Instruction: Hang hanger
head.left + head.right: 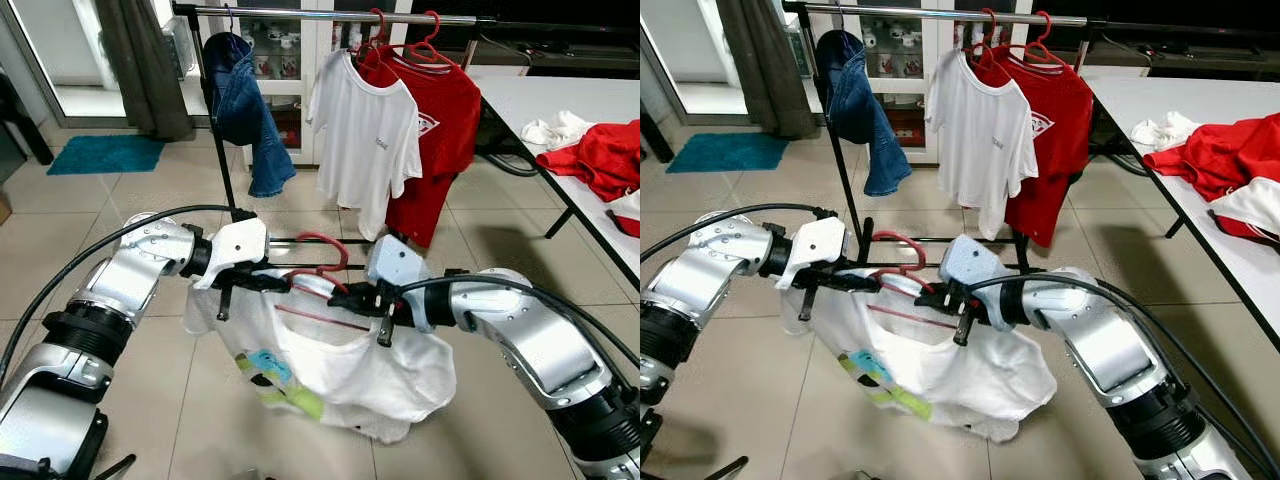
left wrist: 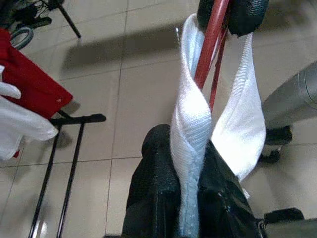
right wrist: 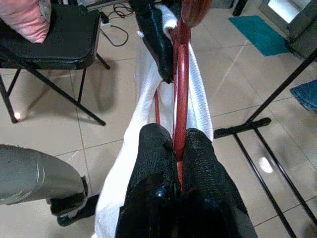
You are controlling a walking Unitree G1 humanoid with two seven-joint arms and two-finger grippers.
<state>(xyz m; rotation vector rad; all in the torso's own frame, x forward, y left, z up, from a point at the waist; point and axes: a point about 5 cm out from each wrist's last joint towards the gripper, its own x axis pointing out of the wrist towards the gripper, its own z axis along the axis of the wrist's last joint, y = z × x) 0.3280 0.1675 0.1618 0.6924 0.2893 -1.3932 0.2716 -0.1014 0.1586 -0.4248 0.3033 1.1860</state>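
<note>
A red hanger (image 1: 318, 252) sits inside the neck of a white T-shirt (image 1: 345, 365) with a colourful print, held low above the tiled floor in front of the rack. My left gripper (image 1: 266, 281) is shut on the shirt's white collar (image 2: 190, 163), next to the hanger's red wire (image 2: 210, 49). My right gripper (image 1: 347, 297) is shut on the red hanger (image 3: 179, 109) from the other side, its fingers (image 3: 153, 148) pinching the wire. The two grippers face each other a short gap apart. The shirt's body hangs down below them.
The clothes rack's silver rail (image 1: 300, 13) stands straight ahead, carrying blue jeans (image 1: 248, 110), a white T-shirt (image 1: 365, 140) and a red T-shirt (image 1: 440, 135). Its black base (image 1: 290, 240) lies just beyond my grippers. A white table (image 1: 530, 100) with heaped clothes (image 1: 600, 155) is on the right.
</note>
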